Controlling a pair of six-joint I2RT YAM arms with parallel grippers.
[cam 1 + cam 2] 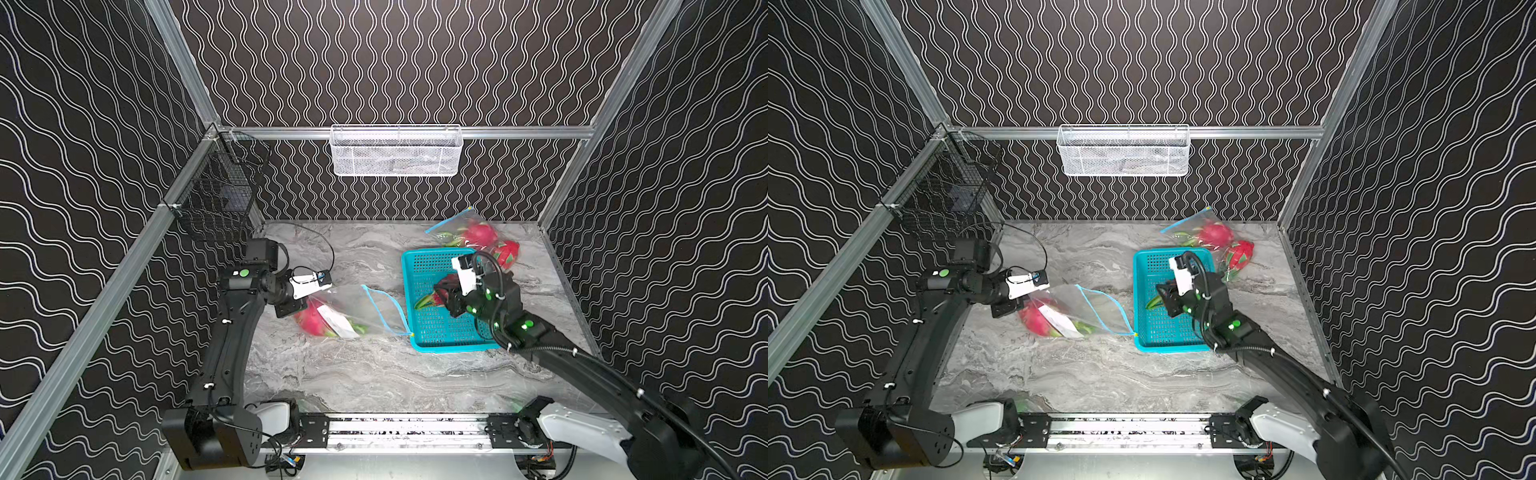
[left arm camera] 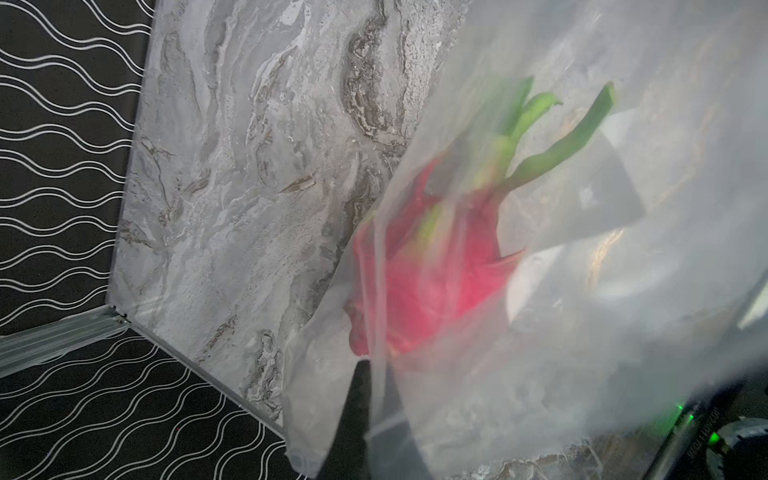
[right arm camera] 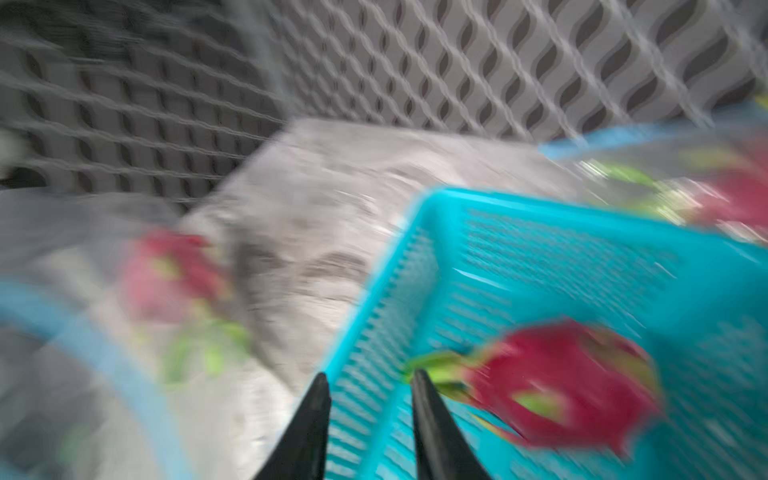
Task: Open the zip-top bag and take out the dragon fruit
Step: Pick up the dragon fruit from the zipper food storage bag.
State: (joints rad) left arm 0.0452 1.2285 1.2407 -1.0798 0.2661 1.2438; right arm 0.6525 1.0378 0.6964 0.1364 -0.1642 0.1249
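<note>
A clear zip-top bag (image 1: 365, 307) (image 1: 1096, 305) lies left of centre, its blue zip mouth gaping toward the teal basket. Inside it sits a pink dragon fruit (image 1: 311, 320) (image 1: 1036, 318) (image 2: 432, 270). My left gripper (image 1: 300, 305) (image 2: 376, 365) is shut on the bag's closed end, plastic (image 2: 582, 332) draped over the fingers. Another dragon fruit (image 1: 428, 299) (image 3: 561, 382) lies in the teal basket (image 1: 432, 332) (image 3: 540, 249). Over the basket my right gripper (image 1: 442, 291) (image 3: 370, 374) is closing, still empty, one finger beside the fruit's green tips.
At the back right lies a second bag (image 1: 465, 230) with a dragon fruit in it, and a loose fruit (image 1: 506, 252) beside it. A white mesh basket (image 1: 395, 151) hangs on the back wall, a black wire basket (image 1: 216, 195) on the left rail.
</note>
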